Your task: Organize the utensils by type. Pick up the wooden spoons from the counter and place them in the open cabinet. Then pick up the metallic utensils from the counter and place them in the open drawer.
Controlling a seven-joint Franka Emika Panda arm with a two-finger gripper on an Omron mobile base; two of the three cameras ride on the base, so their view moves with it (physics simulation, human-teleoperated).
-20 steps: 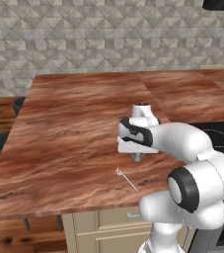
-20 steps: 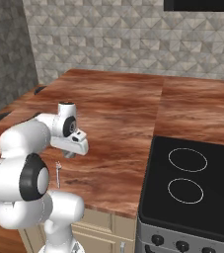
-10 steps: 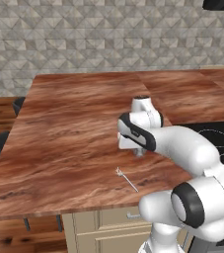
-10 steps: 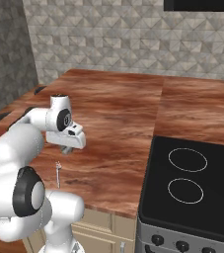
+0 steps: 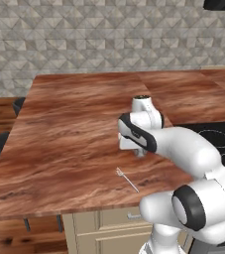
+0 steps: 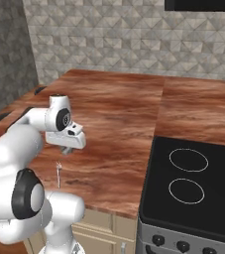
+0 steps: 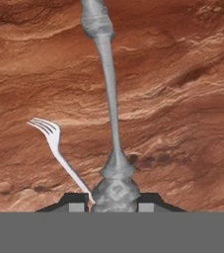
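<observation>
We grip the metal spoon (image 7: 109, 99) in our gripper (image 7: 114, 205) above the counter (image 5: 69, 124), fork (image 5: 127, 180) lying near.

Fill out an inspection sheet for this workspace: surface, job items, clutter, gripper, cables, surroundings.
Surface: reddish-brown wood-grain counter, glossy.
Job items: silver fork lies flat near the counter's front edge, tines pointing away from the edge; silver spoon is clamped at its bowl end between the fingertips, reaching out ahead of the hand.
Clutter: nothing seen.
Gripper: gripper shut on the silver spoon, hanging above the counter just beyond the fork.
Cables: nothing seen.
Surroundings: black stovetop to the counter's right; grey tiled backsplash behind; cream cabinet fronts below the counter.
</observation>
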